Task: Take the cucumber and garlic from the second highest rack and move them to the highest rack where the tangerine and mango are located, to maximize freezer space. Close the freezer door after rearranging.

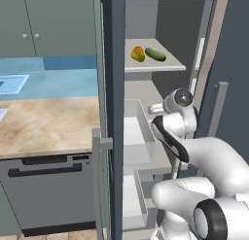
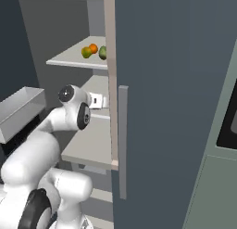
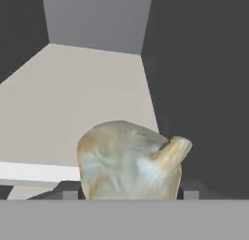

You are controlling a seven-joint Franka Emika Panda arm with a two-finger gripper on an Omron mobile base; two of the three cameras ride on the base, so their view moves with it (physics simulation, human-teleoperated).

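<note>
The garlic (image 3: 131, 161) sits right between the tips of the end effector (image 3: 127, 193), which looks closed around it, low over the second highest rack (image 3: 73, 112). The cucumber (image 1: 155, 54) already lies beside the mango (image 1: 138, 54) on the highest rack (image 1: 168, 66), up above. Next I think it must lift the garlic up there.

Marbled beige countertop (image 1: 44, 122), left of the freezer. Dark dishwasher front (image 1: 48, 193) with bar handles beneath it. Blue backsplash (image 1: 53, 76) behind; green wall cabinets (image 1: 48, 20) with two round knobs above. Clear-fronted bins on the inside of the open freezer door.
</note>
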